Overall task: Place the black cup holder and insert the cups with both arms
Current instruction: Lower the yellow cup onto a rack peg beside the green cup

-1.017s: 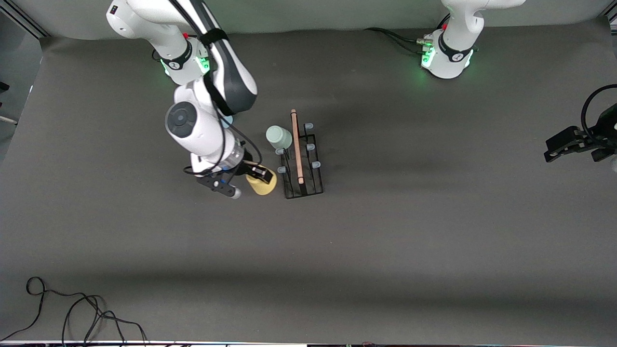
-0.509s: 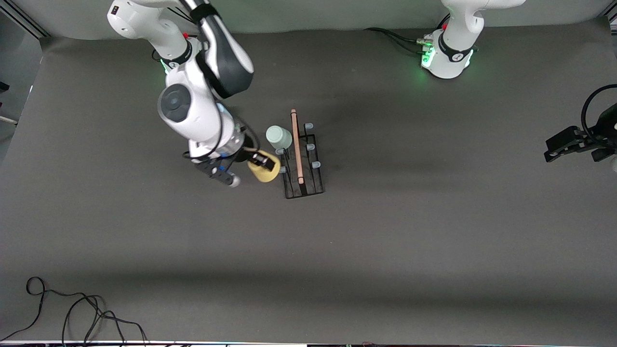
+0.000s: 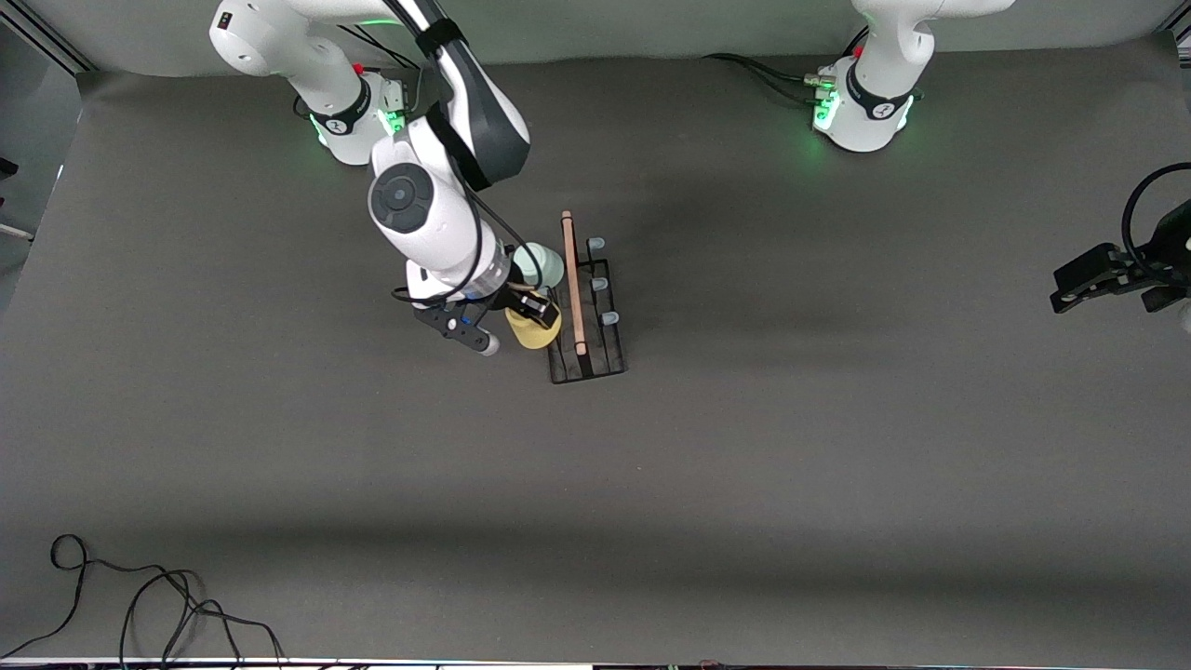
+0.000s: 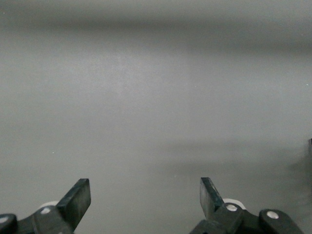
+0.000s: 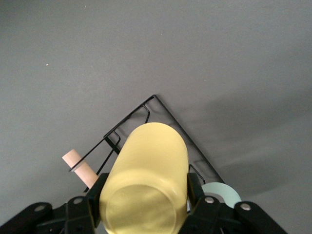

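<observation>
Right gripper (image 3: 532, 314): pinched on the yellow cup (image 3: 537, 331), carried tilted over the black cup holder (image 3: 586, 312), at its edge toward the right arm's end of the table. Cup's long axis slanted, closed bottom toward the wrist, mouth toward the rack.

Step in hand, judged: seating the yellow cup on a free peg. Best done by lining the mouth over one blue-capped peg, lowering along the peg's slant, releasing only once seated, keeping clear of the neighbour cup.

Grey-green cup (image 3: 539, 262): mouth-down on a peg, same side of the rack, farther from the front camera.

Rack: standing on the table; wooden rod (image 3: 573, 282) running toward the front camera.

Left gripper (image 3: 1084, 286): spread, empty, waiting well apart from the rack.
</observation>
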{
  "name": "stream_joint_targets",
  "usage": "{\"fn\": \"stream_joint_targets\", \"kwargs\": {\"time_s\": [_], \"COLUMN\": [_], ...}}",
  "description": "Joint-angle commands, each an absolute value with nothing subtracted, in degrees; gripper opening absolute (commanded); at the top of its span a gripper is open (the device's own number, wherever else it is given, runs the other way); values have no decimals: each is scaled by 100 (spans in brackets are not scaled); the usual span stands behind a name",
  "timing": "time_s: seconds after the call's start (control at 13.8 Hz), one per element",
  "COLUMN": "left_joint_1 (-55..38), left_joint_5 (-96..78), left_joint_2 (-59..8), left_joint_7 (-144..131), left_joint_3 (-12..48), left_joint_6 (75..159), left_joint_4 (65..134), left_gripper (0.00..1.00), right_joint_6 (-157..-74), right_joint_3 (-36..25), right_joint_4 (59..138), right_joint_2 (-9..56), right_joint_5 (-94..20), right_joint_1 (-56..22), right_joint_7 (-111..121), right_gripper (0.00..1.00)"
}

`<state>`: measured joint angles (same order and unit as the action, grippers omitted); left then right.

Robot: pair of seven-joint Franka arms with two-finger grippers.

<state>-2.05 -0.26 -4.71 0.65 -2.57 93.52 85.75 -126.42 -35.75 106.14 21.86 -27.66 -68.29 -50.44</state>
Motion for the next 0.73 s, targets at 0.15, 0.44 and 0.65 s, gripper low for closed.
{"fn": "stream_joint_targets", "kwargs": {"time_s": [0.15, 0.44, 0.65], "left_joint_1": [-229, -237, -229], "left_joint_5": [-26, -26, -26], "left_joint_2": [-457, -457, -466], "left_joint_7": [149, 141, 141], "left_joint_3": [-281, -281, -281], "left_joint_6": [9281, 9281, 9307], "left_joint_4": [8508, 8508, 8508], "left_gripper": [100, 100, 100], "right_joint_6": [-12823, -12762, -12010], "right_joint_3": [-3612, -3647, -3892], "right_joint_4": [10494, 10485, 10197], "right_joint_2": [2417, 2347, 2136], "right_joint_5": [-2672, -2672, -2454], "right_joint_1": [-6935, -6908, -6768], "right_joint_7": [-5335, -5256, -4776], "right_gripper": [66, 100, 100]}}
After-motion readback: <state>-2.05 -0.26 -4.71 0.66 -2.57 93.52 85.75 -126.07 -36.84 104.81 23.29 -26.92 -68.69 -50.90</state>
